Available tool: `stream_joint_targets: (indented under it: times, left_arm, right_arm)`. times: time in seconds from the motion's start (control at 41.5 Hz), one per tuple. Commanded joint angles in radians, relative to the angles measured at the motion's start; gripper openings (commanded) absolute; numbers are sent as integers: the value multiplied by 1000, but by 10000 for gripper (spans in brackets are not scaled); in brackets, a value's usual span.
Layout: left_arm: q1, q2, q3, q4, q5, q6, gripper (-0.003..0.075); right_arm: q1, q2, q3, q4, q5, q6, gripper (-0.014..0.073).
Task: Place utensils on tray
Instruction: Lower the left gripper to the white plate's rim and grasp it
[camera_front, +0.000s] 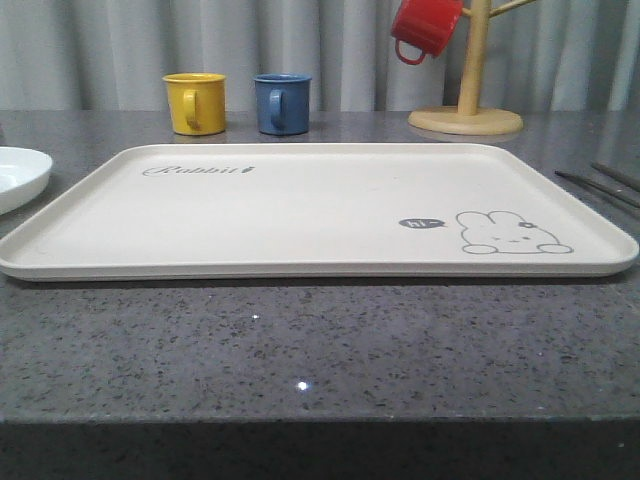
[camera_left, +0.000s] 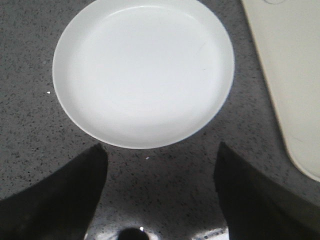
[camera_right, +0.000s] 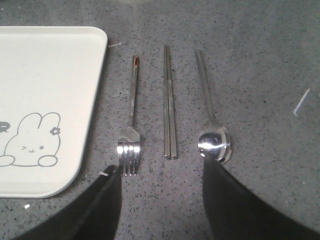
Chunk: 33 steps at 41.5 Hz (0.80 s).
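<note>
The cream tray (camera_front: 300, 215) with the rabbit drawing lies bare in the middle of the grey counter; its rim also shows as the tray (camera_left: 295, 75) and the tray (camera_right: 45, 100). The round white plate (camera_left: 144, 70) sits on the counter left of the tray, also seen as the plate (camera_front: 15, 175). My left gripper (camera_left: 161, 157) hangs open above the counter just short of the plate. The fork (camera_right: 131, 130), chopsticks (camera_right: 169, 105) and spoon (camera_right: 212, 130) lie side by side right of the tray, the chopsticks (camera_front: 600, 182) also in front view. My right gripper (camera_right: 162, 172) is open above them, nothing held.
A yellow mug (camera_front: 195, 102) and a blue mug (camera_front: 281, 103) stand behind the tray. A wooden mug stand (camera_front: 468, 95) at the back right carries a red mug (camera_front: 422, 27). The counter's front edge (camera_front: 320, 418) runs near the camera.
</note>
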Motion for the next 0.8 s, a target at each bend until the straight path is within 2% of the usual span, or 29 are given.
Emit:
stream_joint_targets:
  times: [0.0, 0.145, 0.386, 0.506, 0.772]
  left_arm:
    - [69, 82, -84, -3, -19, -8, 461]
    - [228, 209, -143, -51, -11, 35, 461]
    - [459, 373, -164, -528, -18, 380, 461]
    - [491, 443, -164, -648, -41, 452, 461]
    - [491, 540, -164, -715, -94, 485, 461]
  right_arm:
    - [-4, 11, -25, 2, -66, -4, 403]
    - [-4, 11, -25, 2, -66, -4, 403]
    - [-4, 11, -25, 2, -66, -4, 403]
    - [-4, 11, -25, 2, -66, -4, 403]
    - [-4, 11, -25, 2, -66, -4, 403]
